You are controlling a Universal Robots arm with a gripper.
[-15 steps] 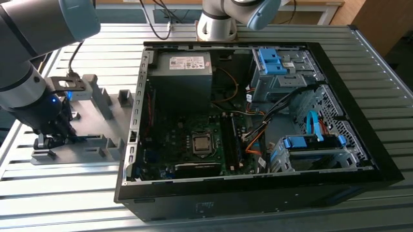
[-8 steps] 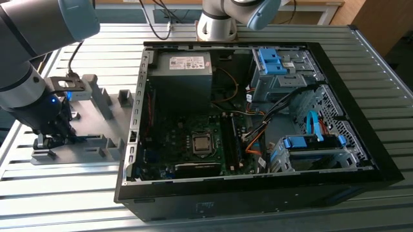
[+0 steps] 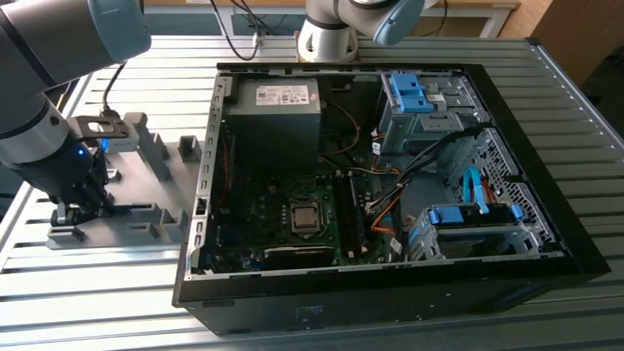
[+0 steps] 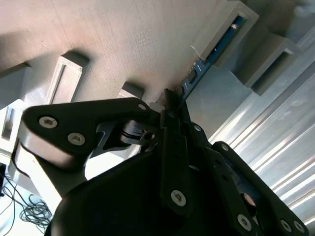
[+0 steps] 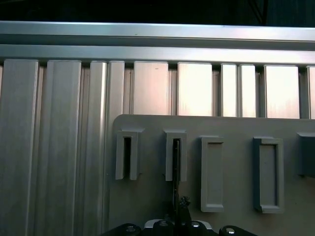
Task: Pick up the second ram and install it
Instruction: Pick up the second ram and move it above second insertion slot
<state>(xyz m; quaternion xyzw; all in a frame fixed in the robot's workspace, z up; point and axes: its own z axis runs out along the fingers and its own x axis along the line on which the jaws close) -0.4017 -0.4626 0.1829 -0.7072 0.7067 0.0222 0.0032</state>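
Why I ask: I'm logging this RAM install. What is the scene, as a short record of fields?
gripper: at the middle of the ram, low over the fixture
ram: on edge, far end in a fixture slot, not yet lifted out
fixture: grey plate with slotted blocks, at the exterior view's left of the case
case: open, on its side, board exposed

Table (image 3: pixel 98 292): ribbed aluminium slats;
On it: grey fixture plate (image 3: pixel 161 191); open computer case (image 3: pixel 390 311) just beside; arm base (image 3: pixel 326 45)

Second ram (image 4: pixel 207 61) in fixture block (image 4: pixel 251 18)
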